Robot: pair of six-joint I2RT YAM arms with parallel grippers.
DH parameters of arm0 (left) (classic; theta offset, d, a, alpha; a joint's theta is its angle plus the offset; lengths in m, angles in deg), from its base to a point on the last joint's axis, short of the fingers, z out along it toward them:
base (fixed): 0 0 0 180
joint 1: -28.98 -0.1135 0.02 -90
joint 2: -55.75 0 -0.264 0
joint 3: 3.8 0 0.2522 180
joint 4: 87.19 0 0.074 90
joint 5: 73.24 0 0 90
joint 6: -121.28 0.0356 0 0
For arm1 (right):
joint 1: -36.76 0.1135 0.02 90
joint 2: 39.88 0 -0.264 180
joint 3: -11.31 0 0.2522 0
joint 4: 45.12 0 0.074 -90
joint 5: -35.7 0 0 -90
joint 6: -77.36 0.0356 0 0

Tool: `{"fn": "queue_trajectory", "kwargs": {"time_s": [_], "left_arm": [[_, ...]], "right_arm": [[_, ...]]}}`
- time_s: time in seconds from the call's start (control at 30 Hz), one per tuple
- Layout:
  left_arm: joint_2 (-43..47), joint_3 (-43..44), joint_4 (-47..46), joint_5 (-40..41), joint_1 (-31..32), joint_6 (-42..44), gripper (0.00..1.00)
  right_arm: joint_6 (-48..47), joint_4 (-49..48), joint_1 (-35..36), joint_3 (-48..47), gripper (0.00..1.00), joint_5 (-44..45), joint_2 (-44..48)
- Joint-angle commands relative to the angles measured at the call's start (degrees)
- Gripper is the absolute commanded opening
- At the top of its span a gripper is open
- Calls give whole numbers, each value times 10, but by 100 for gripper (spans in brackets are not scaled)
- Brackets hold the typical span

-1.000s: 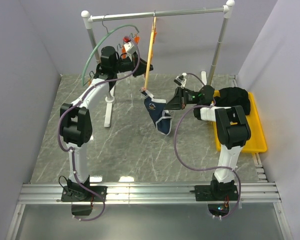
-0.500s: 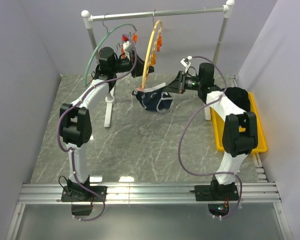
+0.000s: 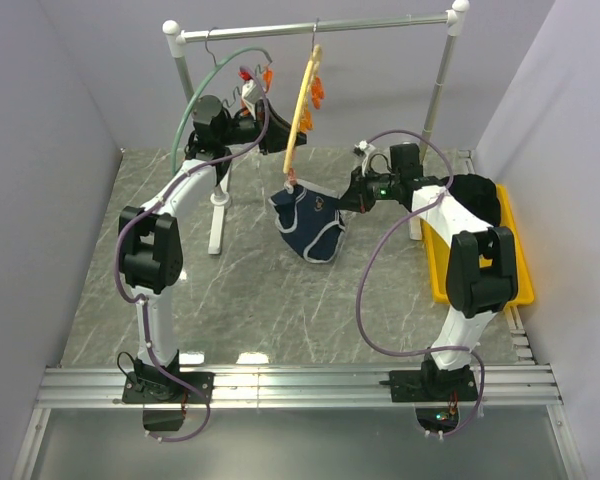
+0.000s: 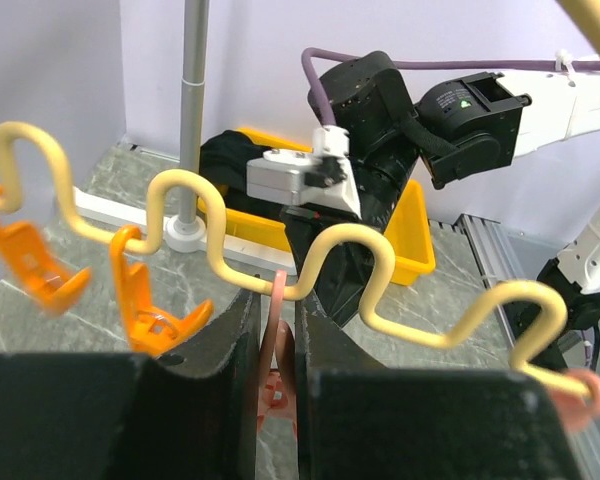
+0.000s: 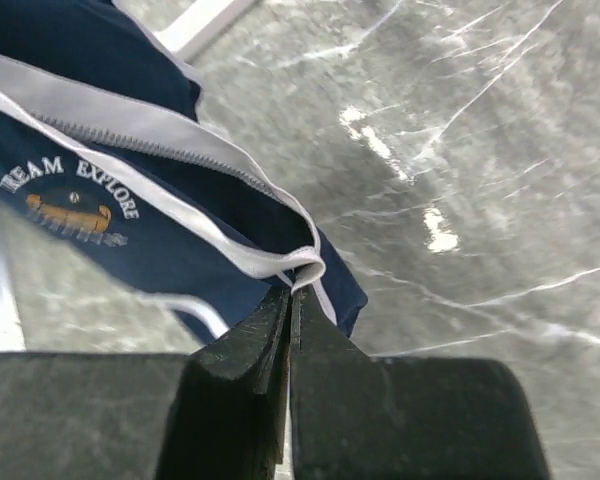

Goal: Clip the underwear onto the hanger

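Right gripper (image 5: 288,300) is pinched tight on a white-trimmed edge of the underwear (image 3: 310,225), above the grey marbled table (image 3: 230,300). A white clothes rail (image 3: 380,22) stands at the table's far side. A yellow tray (image 3: 520,280) lies at the right edge, holding a black clothing pile (image 3: 475,195).

The hanger (image 3: 302,100), a yellow arc, hangs by its hook from the rail and is seen almost edge-on. Its long axis slants from upper right down to lower left. A green hanger (image 3: 190,108) hangs to its left.

The underwear is in the air between the hanger's lower end and the right gripper. One corner is up at the hanger's low tip and the other is in the fingers, so the waistband runs roughly left to right and the body sags toward the table. A pink clip grips the raised corner.

Left gripper (image 4: 277,320) is narrowed onto a pink clip (image 4: 274,380) hanging from the hanger's wavy bar, beside orange clips (image 4: 150,300). On the navy front, white lettering reads "DREAM EXPLORE" over a small gold emblem (image 5: 75,215).
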Motion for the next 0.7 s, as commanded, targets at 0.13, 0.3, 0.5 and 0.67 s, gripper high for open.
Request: {"fn": "queue_trajectory", "kwargs": {"time_s": [0.13, 0.3, 0.5, 0.67], "left_arm": [[-7, 27, -50, -10, -8, -27, 0], [-9, 32, -57, -13, -10, -27, 0], [-9, 28, -68, -17, -10, -28, 0], [-10, 31, -72, -20, -10, -29, 0]], "right_arm": [[-184, 88, 6, -37, 0, -2, -17], [-235, 121, 10, -24, 6, -17, -27], [-247, 132, 10, -52, 11, -19, -45], [-275, 184, 12, -97, 27, -29, -74]]}}
